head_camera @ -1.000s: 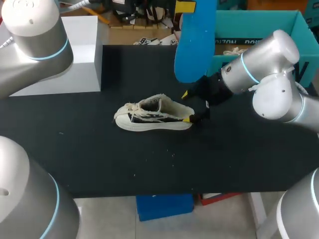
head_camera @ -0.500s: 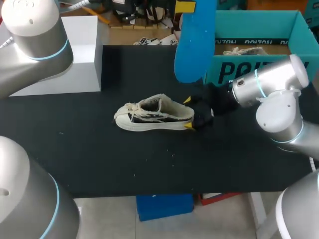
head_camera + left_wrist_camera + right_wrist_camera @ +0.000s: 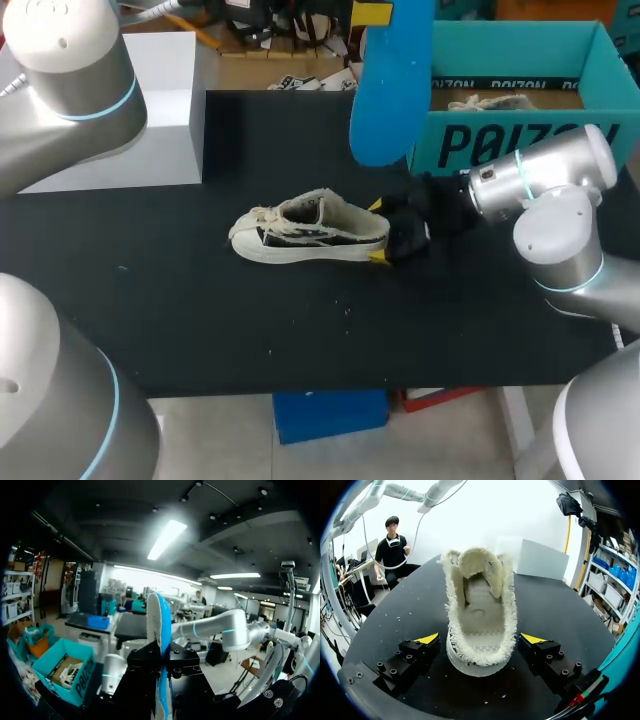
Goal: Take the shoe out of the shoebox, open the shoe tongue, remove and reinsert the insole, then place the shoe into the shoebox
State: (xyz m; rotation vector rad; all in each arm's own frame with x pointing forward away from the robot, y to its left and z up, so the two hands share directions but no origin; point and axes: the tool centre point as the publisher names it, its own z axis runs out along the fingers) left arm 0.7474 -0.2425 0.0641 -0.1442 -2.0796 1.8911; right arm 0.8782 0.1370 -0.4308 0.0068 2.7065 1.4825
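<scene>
Bold black block lettering ran along the outer front wall of the teal shoebox [image 3: 455, 150], its last letters hidden. A black band of pale letters lined the box's inner far wall. In the left wrist view the wall's lettering showed large enough to read.

The shoe [image 3: 308, 228] is cloth with rough fleecy lining; under it the tabletop [image 3: 200, 310] is matt black; above it, the insole [image 3: 390, 90] looks smooth.
</scene>
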